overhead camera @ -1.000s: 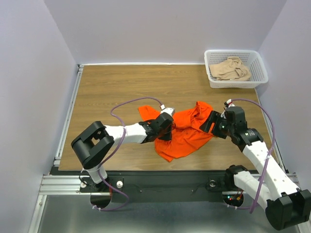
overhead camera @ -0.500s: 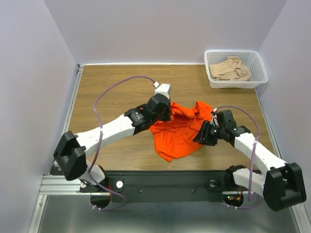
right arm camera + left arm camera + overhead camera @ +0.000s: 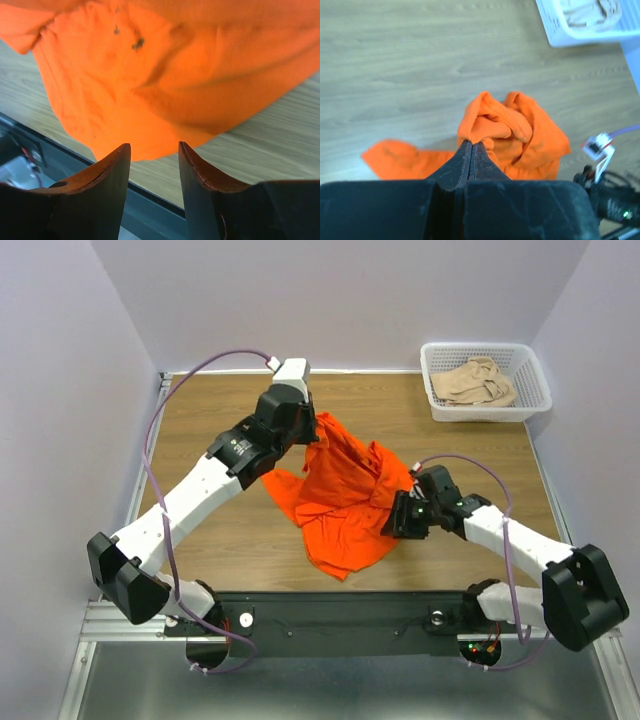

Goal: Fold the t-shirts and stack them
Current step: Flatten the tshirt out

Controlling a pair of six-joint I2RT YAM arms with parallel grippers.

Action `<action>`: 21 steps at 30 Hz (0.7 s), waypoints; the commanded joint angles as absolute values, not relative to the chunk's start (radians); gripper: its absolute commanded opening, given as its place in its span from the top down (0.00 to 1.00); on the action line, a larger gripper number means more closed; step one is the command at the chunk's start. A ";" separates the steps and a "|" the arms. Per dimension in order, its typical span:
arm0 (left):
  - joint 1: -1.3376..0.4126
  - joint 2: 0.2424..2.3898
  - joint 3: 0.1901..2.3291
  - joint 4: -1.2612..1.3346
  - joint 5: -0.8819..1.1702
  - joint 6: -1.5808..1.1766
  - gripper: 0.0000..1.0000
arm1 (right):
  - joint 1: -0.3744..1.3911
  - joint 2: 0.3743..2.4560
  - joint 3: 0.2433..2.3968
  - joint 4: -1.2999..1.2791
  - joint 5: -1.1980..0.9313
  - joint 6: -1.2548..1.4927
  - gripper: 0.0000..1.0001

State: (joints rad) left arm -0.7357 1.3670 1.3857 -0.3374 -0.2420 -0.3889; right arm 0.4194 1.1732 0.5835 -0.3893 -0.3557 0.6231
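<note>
The task is at an early stage: neither garment is folded and no stack exists. The bright orange cloth t-shirt (image 3: pixel 340 495) lies crumpled around the middle of the wooden tabletop (image 3: pixel 220 420), bunched and twisted rather than spread flat. Its 12 o'clock end is drawn up off the wood, while its 6 o'clock hem rests near the front edge.

The left arm (image 3: pixel 200 495) reaches to that raised end. In the left wrist view, the left jaws are pressed together with a pinch of the orange fabric clamped between their tips.

The right arm (image 3: pixel 500 535) sits at the shirt's 3 o'clock edge. In its own wrist view, the right jaws stand moderately apart with nothing between them, and the orange cloth hangs just ahead of the tips.

The pale beige-tan cloth t-shirt (image 3: pixel 475 382) is heaped inside the white plastic lattice basket (image 3: pixel 480 412) at the 1 o'clock corner of the tabletop, well apart from both arms and untouched.

By my reading, the orange shirt needs flattening first, then folding. After that the beige one must be taken out, folded, and laid together with it. Nearly all the work remains.
</note>
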 commanded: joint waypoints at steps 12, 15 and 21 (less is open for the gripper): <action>-0.641 1.382 1.571 -0.396 -0.276 -0.258 1.00 | 1.038 1.618 0.951 -0.347 0.046 0.649 0.44; -0.609 1.374 1.566 -0.403 -0.279 -0.244 1.00 | 1.051 1.701 0.973 -0.362 0.054 0.666 0.46; -0.481 1.342 1.519 -0.411 -0.255 -0.207 1.00 | 0.985 1.703 0.896 -0.426 0.209 0.686 0.64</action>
State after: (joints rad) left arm -0.5549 1.3922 1.5246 -0.4290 -0.2569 -0.2504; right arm 1.0473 1.6878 0.9619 -0.3386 0.0509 0.6785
